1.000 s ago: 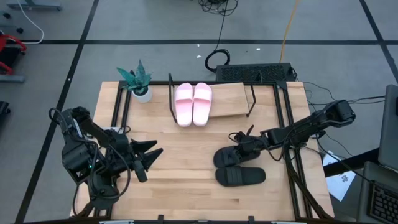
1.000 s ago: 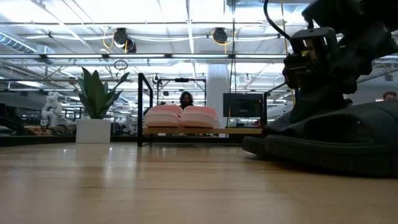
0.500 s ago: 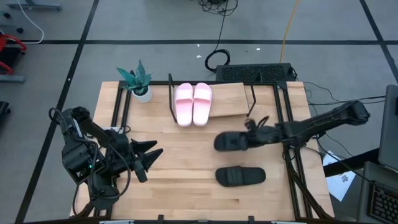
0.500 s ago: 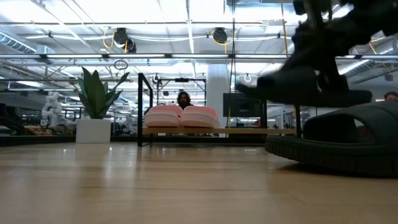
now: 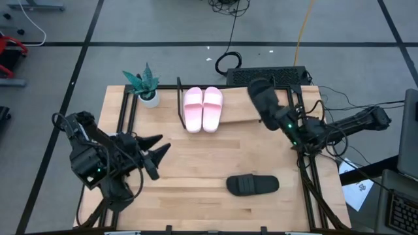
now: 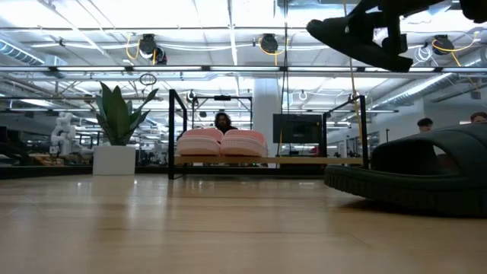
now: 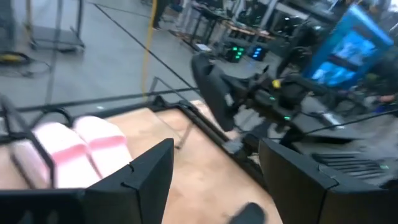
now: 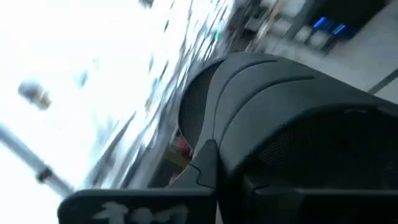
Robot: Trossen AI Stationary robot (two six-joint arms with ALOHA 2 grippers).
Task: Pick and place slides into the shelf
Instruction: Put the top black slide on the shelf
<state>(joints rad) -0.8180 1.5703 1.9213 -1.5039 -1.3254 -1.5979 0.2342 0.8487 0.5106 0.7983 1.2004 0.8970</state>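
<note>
The pale pink pair of slides [image 5: 203, 108] [image 7: 74, 146] stands on the left part of the shelf [image 5: 240, 112], soles on its wooden board. One black slide [image 5: 253, 185] [image 6: 415, 171] lies flat on the table near the front right. The other black slide [image 5: 262, 101] [image 6: 354, 36] [image 7: 213, 92] is in the air over the shelf's right end, with my right gripper [image 5: 285, 124] shut on it. At the table's left my left gripper [image 5: 155, 151] [image 7: 214, 186] stands open with nothing between its fingers, pointing toward the shelf. My right gripper holds the black slide by its wide strap [image 8: 249, 106]; a finger [image 8: 205, 167] lies against the strap's edge. It comes at the slide from the table's right. The slide is lifted clear, tilted, one end toward the far edge. The second finger is hidden.
A potted plant [image 5: 145, 86] stands at the far left corner beside the shelf. The shelf's black wire end frames [image 5: 179, 104] [image 5: 264, 108] rise at both ends. The bare board [image 5: 238, 104] lies right of the pink pair. People [image 6: 222, 120] show in the room behind.
My right gripper has raised one black slide off the table, away from the other, and carried it up and toward the far edge to above the shelf's right end. Its wrist has turned, and the slide has swung from lying across to pointing toward the far edge, tilted.
</note>
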